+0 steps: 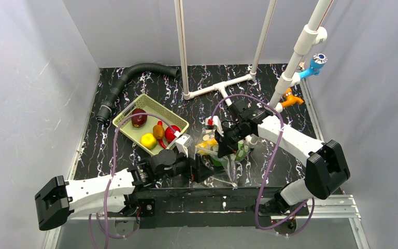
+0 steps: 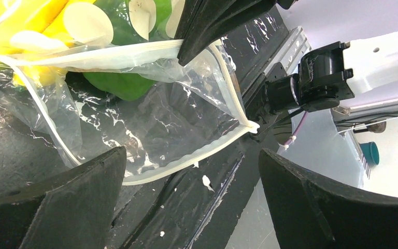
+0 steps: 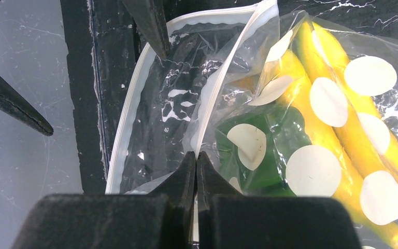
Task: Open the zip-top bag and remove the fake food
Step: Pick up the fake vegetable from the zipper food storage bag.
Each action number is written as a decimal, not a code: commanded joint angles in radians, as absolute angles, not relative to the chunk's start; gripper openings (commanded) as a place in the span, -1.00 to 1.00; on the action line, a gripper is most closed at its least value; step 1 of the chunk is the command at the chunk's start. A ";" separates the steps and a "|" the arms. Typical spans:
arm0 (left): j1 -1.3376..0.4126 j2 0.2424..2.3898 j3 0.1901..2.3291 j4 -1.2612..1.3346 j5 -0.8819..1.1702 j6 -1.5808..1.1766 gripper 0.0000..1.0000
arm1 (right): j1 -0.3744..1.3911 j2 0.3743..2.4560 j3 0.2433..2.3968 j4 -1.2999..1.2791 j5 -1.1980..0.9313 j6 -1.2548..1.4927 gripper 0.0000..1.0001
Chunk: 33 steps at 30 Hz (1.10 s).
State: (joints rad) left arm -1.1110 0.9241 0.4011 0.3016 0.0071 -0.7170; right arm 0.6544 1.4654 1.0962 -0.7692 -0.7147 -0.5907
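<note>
The zip-top bag (image 1: 227, 160) lies between the arms, its clear dotted plastic (image 3: 176, 104) gaping at the mouth. My right gripper (image 3: 196, 155) is shut on the upper zipper strip and holds it off the lower strip (image 2: 186, 163). My left gripper (image 2: 192, 176) stands open just in front of the mouth, with nothing between its fingers. Inside the bag are yellow bananas (image 3: 342, 129) and a green piece (image 2: 119, 85). More fake food lies in the basket (image 1: 129, 132): dark red (image 1: 139, 118), orange (image 1: 158, 130), bright red (image 1: 172, 133) and a yellow round one (image 1: 148, 140).
A black corrugated hose (image 1: 129, 75) curves along the back left. White pipes (image 1: 223, 85) rise from the back of the table, with an orange clamp (image 1: 292, 98) and a blue fitting (image 1: 313, 65) at the right. The table's near edge rail (image 1: 228, 205) runs just in front of the bag mouth.
</note>
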 commanded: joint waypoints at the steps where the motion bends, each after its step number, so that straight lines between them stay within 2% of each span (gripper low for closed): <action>1: -1.126 0.931 0.420 0.329 -0.022 -0.681 0.97 | 0.648 1.434 1.127 -0.790 -0.761 -0.579 -0.97; 13: -1.157 0.982 0.450 0.355 -0.085 -0.602 0.96 | 0.647 1.430 1.155 -0.792 -0.806 -0.551 -0.97; 17: -1.158 1.049 0.477 0.391 -0.166 -0.542 0.90 | 0.646 1.424 1.159 -0.776 -0.776 -0.530 -0.97; 25: -1.158 1.212 0.485 0.512 -0.256 -0.513 0.89 | 0.632 1.407 1.139 -0.747 -0.767 -0.515 -0.97; 33: -1.158 1.288 0.503 0.541 -0.331 -0.496 0.90 | 0.632 1.411 1.137 -0.746 -0.779 -0.508 -0.97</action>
State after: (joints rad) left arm -1.1542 1.2697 0.4610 0.4892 -0.2459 -0.5297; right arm 0.6350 1.4387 1.1168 -0.7589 -0.7586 -0.5220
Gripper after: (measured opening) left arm 0.949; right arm 0.020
